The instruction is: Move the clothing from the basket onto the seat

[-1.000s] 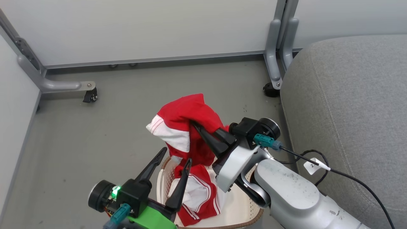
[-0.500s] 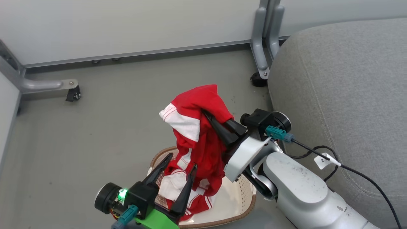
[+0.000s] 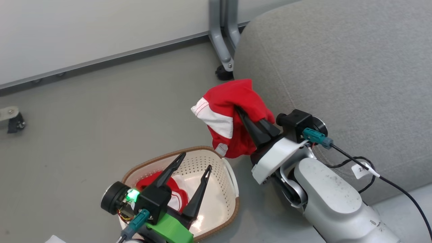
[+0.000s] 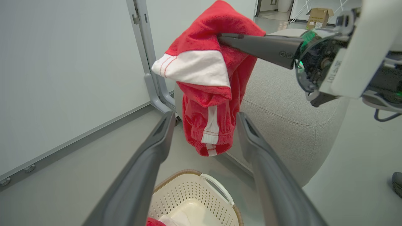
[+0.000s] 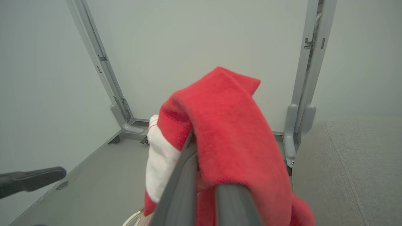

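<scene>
My right gripper (image 3: 239,110) is shut on a red garment with white panels and thin stripes (image 3: 233,118), which hangs clear in the air beside the grey seat (image 3: 337,77). In the left wrist view the garment (image 4: 207,78) dangles above the basket (image 4: 188,194) and in front of the seat (image 4: 282,113). It drapes over my right fingers (image 5: 182,179), hiding their tips. The cream basket with a brown rim (image 3: 202,149) stands on the floor with another red and white piece of clothing (image 3: 158,184) inside. My left gripper (image 3: 196,161) hovers open over the basket, holding nothing.
A grey partition post with a caster (image 3: 221,71) stands by the seat's far left corner, and white wall panels run behind it. Another caster (image 3: 13,123) sits at the far left. A black cable with a white tag (image 3: 364,168) trails from my right wrist.
The head camera has swung right, bringing more of the seat into view. My right gripper has carried the garment from over the basket toward the seat. The left gripper stays open.
</scene>
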